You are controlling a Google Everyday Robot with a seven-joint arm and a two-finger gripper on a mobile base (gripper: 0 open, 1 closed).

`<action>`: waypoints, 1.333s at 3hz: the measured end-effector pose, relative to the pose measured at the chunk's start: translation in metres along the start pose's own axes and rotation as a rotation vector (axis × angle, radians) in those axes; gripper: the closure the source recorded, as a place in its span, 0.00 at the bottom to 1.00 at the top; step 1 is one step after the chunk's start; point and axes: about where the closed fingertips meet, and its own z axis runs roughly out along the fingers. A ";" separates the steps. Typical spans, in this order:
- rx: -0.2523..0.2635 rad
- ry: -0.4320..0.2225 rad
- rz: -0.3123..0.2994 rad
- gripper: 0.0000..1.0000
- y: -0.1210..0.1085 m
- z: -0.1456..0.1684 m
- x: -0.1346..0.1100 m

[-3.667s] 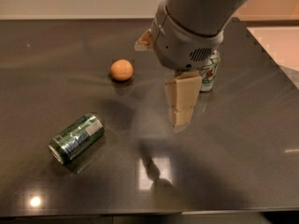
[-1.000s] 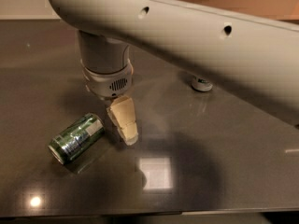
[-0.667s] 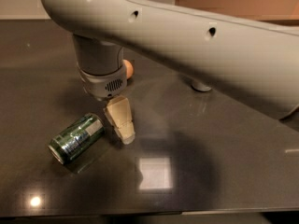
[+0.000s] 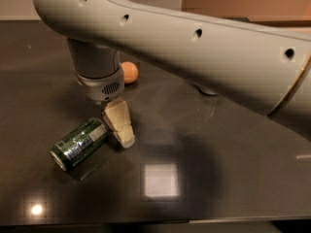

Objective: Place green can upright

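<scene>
One dark green shiny metal drink can (image 4: 80,143) lies on its side at the front left of the dark glossy table (image 4: 233,178) (one silver end points toward the camera). My beige-tipped gripper (image 4: 120,130) hangs just beside the can's far end; its grip is released. A small orange ball (image 4: 129,72) sits behind.

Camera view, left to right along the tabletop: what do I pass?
Green can lying on its side → gripper just right of it → round base half hidden under the arm. The orange ball sits behind the gripper, overlapping it sideways, so it is left unplaced.
</scene>
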 end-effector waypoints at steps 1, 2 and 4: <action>0.000 0.000 -0.001 0.00 0.000 0.000 -0.001; 0.014 -0.007 -0.049 0.00 0.007 -0.007 -0.021; 0.027 -0.009 -0.126 0.00 0.016 -0.013 -0.056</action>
